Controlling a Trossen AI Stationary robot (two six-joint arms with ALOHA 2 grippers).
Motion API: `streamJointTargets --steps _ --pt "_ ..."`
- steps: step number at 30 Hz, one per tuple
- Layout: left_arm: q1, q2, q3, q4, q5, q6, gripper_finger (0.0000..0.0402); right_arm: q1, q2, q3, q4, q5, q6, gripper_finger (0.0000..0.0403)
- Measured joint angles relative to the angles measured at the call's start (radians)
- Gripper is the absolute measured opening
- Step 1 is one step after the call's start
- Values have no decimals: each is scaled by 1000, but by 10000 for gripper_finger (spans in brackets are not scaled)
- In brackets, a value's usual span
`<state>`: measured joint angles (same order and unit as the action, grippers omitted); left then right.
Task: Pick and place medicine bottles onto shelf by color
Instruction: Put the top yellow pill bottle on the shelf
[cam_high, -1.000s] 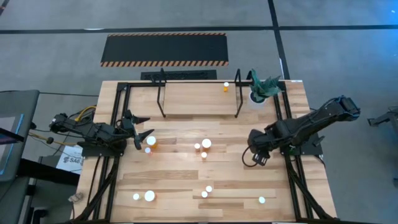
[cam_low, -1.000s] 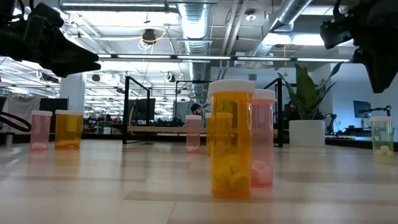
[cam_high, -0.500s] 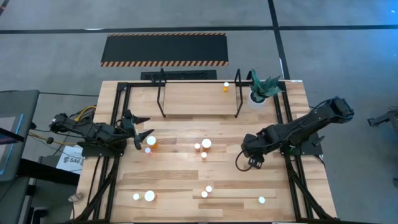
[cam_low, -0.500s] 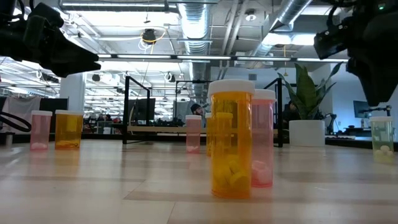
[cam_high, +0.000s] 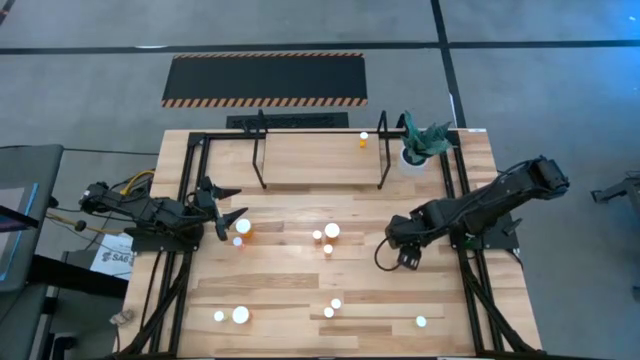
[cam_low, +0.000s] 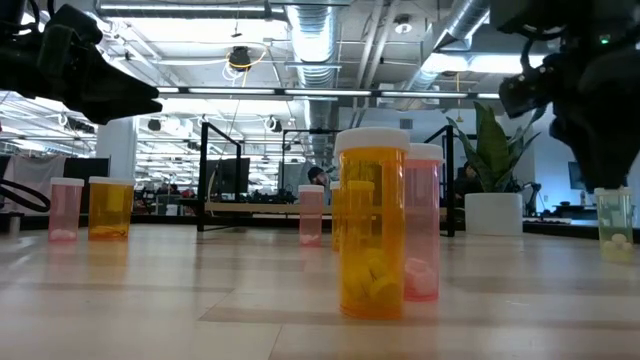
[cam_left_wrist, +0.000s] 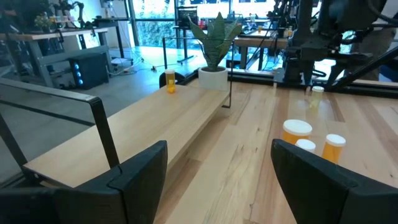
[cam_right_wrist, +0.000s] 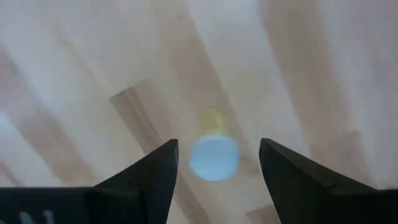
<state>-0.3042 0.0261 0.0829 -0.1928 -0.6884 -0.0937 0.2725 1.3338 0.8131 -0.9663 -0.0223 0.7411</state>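
Observation:
Several white-capped medicine bottles stand upright on the wooden table: a cluster in the middle, others toward the near edge, and a pale one at the near right. One orange bottle stands on the shelf at the far side. My right gripper hangs open above the table's right half, pointing down. In the right wrist view a blurred yellowish bottle shows below, between its fingers and apart from them. My left gripper waits open at the left beside an orange bottle.
A white pot with a green plant stands at the shelf's right end. Black frame rails run along the table's left and right sides. A black mat with hazard stripes lies on the floor beyond the table.
My right gripper has sunk toward the table and shifted a little toward the table's left. The bottles and my left arm have kept still.

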Motion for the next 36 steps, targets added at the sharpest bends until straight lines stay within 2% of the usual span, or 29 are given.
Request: streamJointTargets --steps 14,29,32,36 --pt "0 0 0 0 0 0 273 0 -1 -65 48 0 -10 240" --pt "0 0 0 0 0 0 273 0 -1 -65 59 1 -16 120" --pt "0 0 0 0 0 0 273 0 -1 -64 59 -1 -16 120" --pt "0 0 0 0 0 0 273 -7 0 -38 36 -9 -16 139"
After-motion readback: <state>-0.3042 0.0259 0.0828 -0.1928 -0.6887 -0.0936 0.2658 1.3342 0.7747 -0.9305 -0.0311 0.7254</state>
